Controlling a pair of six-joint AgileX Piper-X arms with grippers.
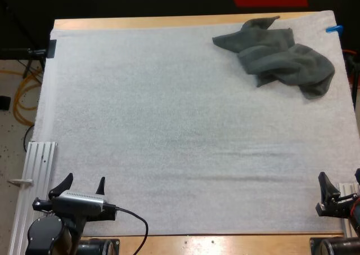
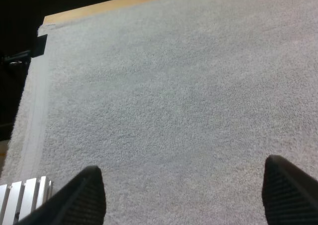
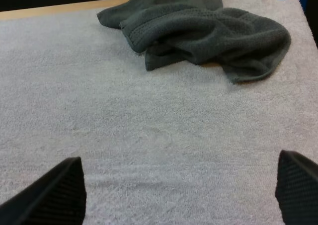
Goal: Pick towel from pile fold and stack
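The left gripper (image 2: 184, 163) and right gripper (image 3: 179, 158) stand open; the crumpled dark grey-green fabric towel (image 3: 198, 34) ahead of the right likely handles limp and light: pinch its near hem.

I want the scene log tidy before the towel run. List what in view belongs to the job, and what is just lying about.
For the job:
- crumpled towel, far right of the white mat
- left gripper, open
- right gripper, open

Just lying about:
- ribbed metal rail by the mat's near left corner
- black bracket at its far left corner
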